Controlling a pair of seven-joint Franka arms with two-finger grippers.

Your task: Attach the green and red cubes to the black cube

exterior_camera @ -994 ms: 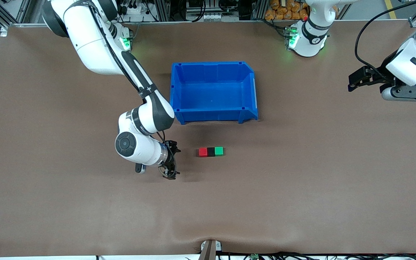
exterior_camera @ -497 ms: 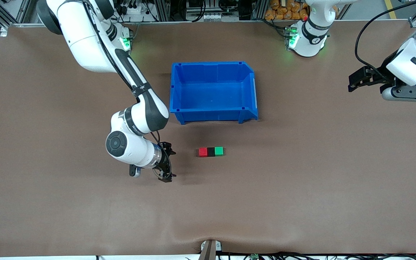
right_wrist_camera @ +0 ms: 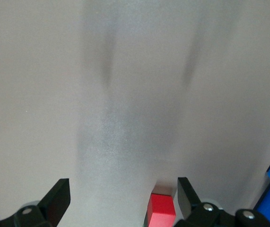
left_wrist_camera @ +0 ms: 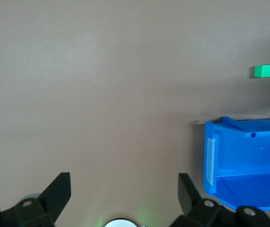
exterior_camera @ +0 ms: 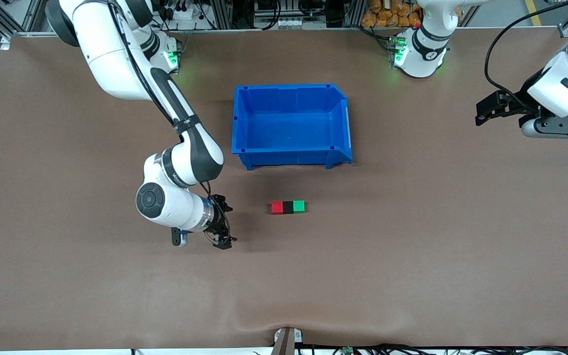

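Front view: matte black cube (exterior_camera: 288,207) joins red cube (exterior_camera: 277,208), green cube (exterior_camera: 299,206).

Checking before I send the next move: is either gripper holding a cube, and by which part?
Nothing is held. The right gripper is open beside the joined row of red cube, black cube and green cube; the left gripper waits open.

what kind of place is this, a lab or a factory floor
Most likely a robotics lab bench: a brown-covered table with little on it but a blue plastic bin and a red cube, black cube and green cube in a row, with aluminium framing along the table's edge by the arms' bases.
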